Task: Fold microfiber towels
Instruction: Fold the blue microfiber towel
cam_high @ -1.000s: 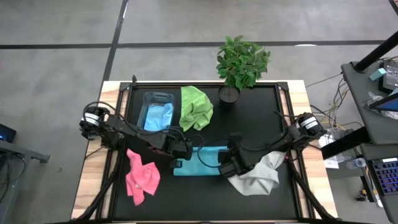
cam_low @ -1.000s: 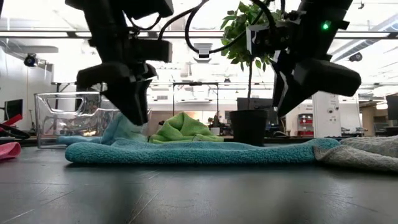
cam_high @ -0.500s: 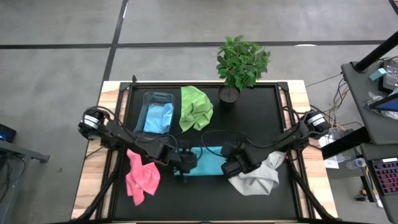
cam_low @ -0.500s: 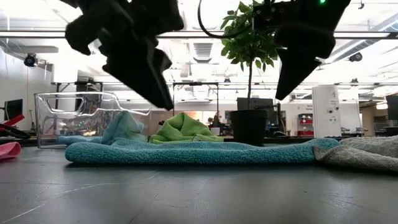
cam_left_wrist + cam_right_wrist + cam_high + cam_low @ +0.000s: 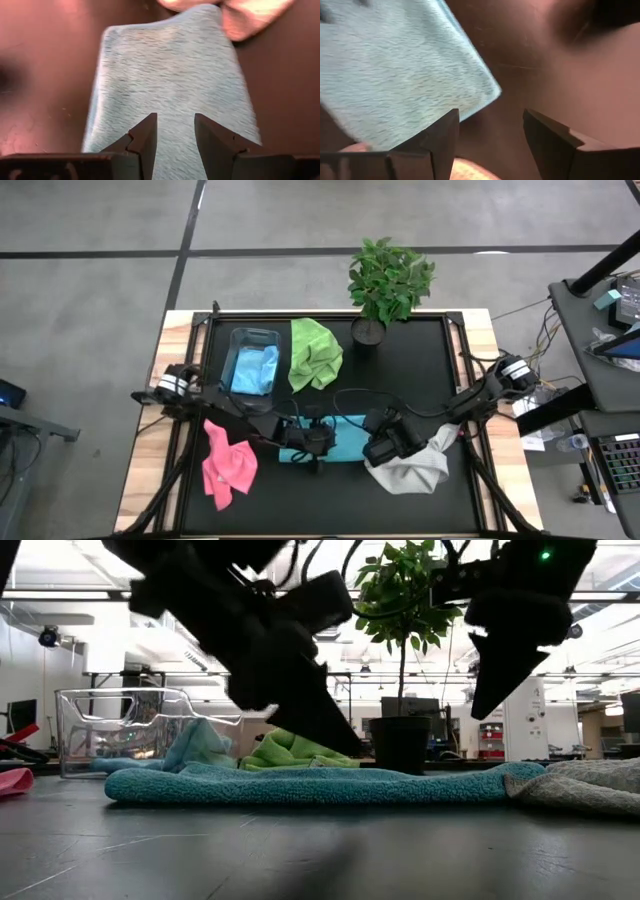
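Note:
A folded light blue towel [image 5: 340,442] lies flat on the black mat near the table's front middle, and shows in the low view as a long low strip [image 5: 320,785]. My left gripper [image 5: 318,442] slants over its left part, open and a little above the cloth [image 5: 175,135]. Nothing is between its fingers. My right gripper [image 5: 378,448] hangs open above the towel's right end, whose corner [image 5: 490,92] shows past its fingers [image 5: 492,130]. A pink towel [image 5: 228,465] lies crumpled at front left. A grey-white towel [image 5: 410,465] lies bunched at front right, touching the blue towel's right end.
At the back left a clear bin [image 5: 252,365] holds another light blue towel. A lime green towel [image 5: 315,352] lies crumpled beside it. A potted plant [image 5: 388,280] stands at the back, right of the middle. Bare black mat [image 5: 420,380] lies at the right.
My left gripper has moved toward the table's right edge and down, out over the blue towel. It has tipped from pointing down to slanting toward the right. My right gripper has rolled about its own axis above the towel's right end. The towels have stayed where they were.

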Controlling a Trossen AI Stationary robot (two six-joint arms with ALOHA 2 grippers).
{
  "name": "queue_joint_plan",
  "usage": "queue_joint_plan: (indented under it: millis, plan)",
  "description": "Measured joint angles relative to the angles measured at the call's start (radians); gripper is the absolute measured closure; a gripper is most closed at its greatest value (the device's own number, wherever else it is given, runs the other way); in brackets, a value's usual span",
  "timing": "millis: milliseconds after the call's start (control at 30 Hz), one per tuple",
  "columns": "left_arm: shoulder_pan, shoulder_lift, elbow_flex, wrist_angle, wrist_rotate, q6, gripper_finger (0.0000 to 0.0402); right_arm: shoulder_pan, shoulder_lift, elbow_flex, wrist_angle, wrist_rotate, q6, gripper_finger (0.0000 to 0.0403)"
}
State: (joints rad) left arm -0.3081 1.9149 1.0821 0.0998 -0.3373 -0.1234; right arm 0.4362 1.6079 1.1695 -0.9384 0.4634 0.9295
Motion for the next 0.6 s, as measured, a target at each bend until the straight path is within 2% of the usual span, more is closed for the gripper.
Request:
queue_joint_plan:
  millis: [133,367,600]
  plan:
    - [0.018,0.018,0.000,-0.003,-0.008,-0.001,0.0286,0.000,-0.077,-0.081,0.130,-0.069,-0.009,0.0191]
    - [0.056,0.035,-0.001,-0.027,-0.025,-0.025,0.0286,-0.027,-0.246,-0.296,0.490,-0.213,0.017,0.0192]
    - [0.102,0.033,-0.001,-0.130,-0.065,-0.082,0.0286,-0.099,-0.341,-0.442,0.525,-0.221,0.210,0.0184]
